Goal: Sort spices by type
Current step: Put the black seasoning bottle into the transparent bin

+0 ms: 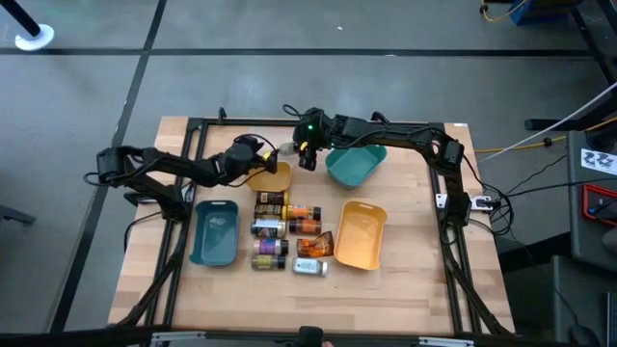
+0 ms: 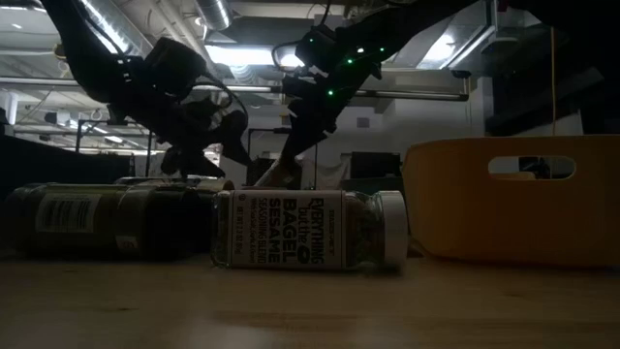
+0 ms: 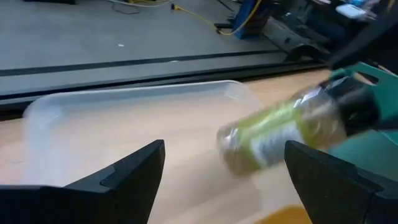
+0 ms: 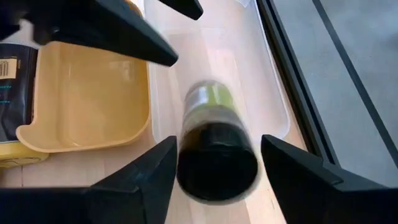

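A green jar (image 4: 216,144) is seen between the right gripper's (image 4: 214,180) parted fingers, above a clear tray (image 4: 273,93) at the table's far side; whether it's gripped or already released can't be told. The left gripper (image 3: 224,180) is held open, empty, just left of it, over a yellow tray (image 1: 273,180). Other jars (image 1: 272,229) are lying mid-table, w/ the packet (image 1: 315,246) near them.

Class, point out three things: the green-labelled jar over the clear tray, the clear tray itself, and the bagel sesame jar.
green-labelled jar (image 4: 214,146), right wrist view, dark cap
clear tray (image 3: 124,106), left wrist view, bare floor
bagel sesame jar (image 2: 291,229), low view, label
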{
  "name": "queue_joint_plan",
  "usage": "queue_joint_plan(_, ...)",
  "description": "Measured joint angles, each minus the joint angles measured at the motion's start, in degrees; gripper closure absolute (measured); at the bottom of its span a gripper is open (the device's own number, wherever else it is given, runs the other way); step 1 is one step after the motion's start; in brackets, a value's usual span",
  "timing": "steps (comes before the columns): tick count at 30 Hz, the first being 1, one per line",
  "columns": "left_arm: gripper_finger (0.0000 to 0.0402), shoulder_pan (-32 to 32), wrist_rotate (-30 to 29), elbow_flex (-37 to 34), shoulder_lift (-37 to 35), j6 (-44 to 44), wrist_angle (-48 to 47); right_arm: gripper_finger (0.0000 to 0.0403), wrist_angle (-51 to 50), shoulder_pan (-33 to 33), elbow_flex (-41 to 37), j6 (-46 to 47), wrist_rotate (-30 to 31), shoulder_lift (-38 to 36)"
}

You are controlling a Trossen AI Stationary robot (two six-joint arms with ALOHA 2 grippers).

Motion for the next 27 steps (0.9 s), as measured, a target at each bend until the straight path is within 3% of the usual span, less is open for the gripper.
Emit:
queue_joint_plan(6,0.0082,1.18,-0.22,0.02,0.00,-0.15,-1.12,0.0138,0.09,0.00,0.01,-0.11,0.00,0.00)
queue_joint_plan(16,0.0082,1.18,0.10,0.02,-0.19,-0.14,-0.58,0.0142,0.57,0.00,0.01,-1.37,0.06,0.00)
queue_joint_plan(22,0.0082,0.77,0.91,0.04,-3.72,0.97,-1.01,0.0143,0.10,0.07,0.01,-2.38,5.43,-1.31)
queue_joint_plan(27,0.0082,0.05,0.98,0.13,-5.40,1.63,-1.20,0.0143,-0.10,0.04,0.01,-2.36,6.10,-4.11)
